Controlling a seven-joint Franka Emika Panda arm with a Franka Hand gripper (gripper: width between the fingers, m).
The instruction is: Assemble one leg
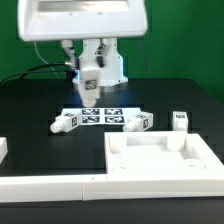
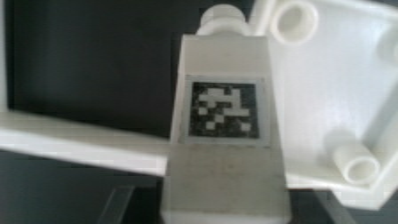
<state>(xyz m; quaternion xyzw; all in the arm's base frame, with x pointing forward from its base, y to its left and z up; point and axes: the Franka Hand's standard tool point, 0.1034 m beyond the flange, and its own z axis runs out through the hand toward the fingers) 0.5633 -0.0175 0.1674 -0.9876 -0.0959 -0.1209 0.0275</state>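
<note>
My gripper (image 1: pixel 88 72) is shut on a leg (image 1: pixel 88 84), a stubby white block with a black-and-white tag, and holds it in the air above the marker board (image 1: pixel 100 115). In the wrist view the leg (image 2: pixel 228 110) stands out from between my dark fingers (image 2: pixel 118 203), its tag facing the camera. Its round peg end points down. The gripper's midpoint (image 2: pixel 228 208) lies on the leg's near end.
Three more look-alike legs lie on the black table: one (image 1: pixel 65 123) at the exterior view's left of the marker board, one (image 1: pixel 138 122) at its right, one (image 1: pixel 180 120) further right. The square panel (image 1: pixel 160 158) lies in front. A white rail (image 1: pixel 40 186) lies front left.
</note>
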